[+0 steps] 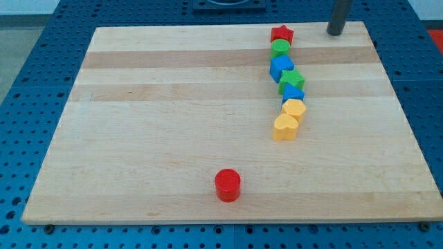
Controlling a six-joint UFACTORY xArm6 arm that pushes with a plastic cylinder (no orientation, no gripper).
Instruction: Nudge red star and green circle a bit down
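My tip [336, 32] hovering right of red star [282, 33], apparently untouching; no jaws, bare rod. Green circle [280, 48] touching blue block [281, 67]: downward nudge risking shoving whole chain.

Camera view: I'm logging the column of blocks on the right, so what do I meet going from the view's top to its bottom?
red star → green circle → blue cube → green star → blue triangle → yellow hexagon → yellow heart
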